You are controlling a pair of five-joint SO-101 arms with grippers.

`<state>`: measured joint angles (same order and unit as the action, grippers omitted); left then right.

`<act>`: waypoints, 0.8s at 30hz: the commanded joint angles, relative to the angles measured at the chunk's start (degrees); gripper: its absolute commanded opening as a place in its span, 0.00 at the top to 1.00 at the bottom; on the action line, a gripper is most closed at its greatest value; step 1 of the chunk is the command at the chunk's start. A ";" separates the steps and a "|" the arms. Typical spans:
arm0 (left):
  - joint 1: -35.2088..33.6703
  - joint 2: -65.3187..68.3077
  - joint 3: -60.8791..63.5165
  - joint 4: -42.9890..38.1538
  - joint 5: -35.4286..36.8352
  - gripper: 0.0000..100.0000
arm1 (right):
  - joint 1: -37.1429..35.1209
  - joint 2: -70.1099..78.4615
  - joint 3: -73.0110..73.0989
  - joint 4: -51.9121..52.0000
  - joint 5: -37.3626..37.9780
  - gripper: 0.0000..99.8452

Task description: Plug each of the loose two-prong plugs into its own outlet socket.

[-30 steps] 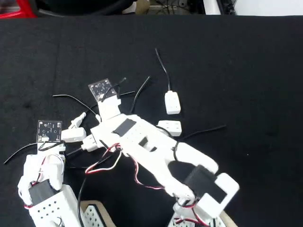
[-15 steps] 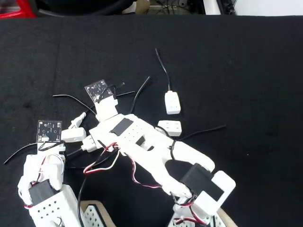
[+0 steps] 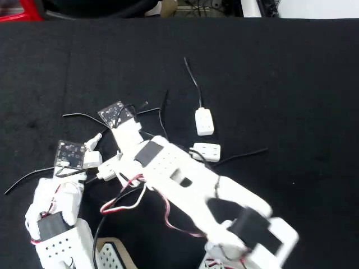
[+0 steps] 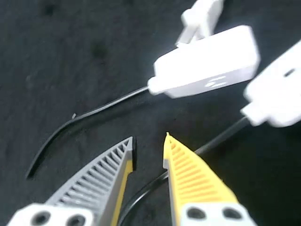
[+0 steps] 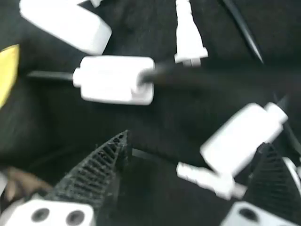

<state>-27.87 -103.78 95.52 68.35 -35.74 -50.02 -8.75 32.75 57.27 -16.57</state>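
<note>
Your left gripper (image 4: pixel 148 141) was only narrowly parted, with nothing between its grey and yellow fingers. A black cable (image 4: pixel 141 193) ran under them. Just past the tips lay a white socket block (image 4: pixel 204 63), with a loose plug (image 4: pixel 202 14) at its far side; I couldn't tell whether the two touched.

Your right gripper (image 5: pixel 194 141) was spread wide. A white plug (image 5: pixel 242 134) lay on the cloth between its fingers, close to one of them and not gripped.

In the high view, a second socket block (image 3: pixel 204 121) lay on the black table (image 3: pixel 291 84), its cord running toward the far edge. A third socket block (image 3: pixel 206 150) sat just beside the right arm (image 3: pixel 185 179).

All the pieces were spread from the left side to somewhat past centre, well apart from the far and right edges. Something red (image 3: pixel 17 8) showed beyond the far left corner.
</note>
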 commanded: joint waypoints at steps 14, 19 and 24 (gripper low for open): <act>17.27 20.57 -14.20 -3.78 -0.18 0.74 | 27.69 -28.79 -1.80 25.41 18.46 0.89; 23.16 43.96 -22.37 -11.16 -0.62 0.74 | 32.35 -26.77 1.19 25.23 22.77 0.95; 25.45 65.76 -32.40 -16.26 -3.60 0.74 | 34.37 -26.33 5.41 21.45 24.53 0.95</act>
<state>-3.52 -49.71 70.81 55.96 -38.20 -17.93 -35.12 36.44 82.33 6.99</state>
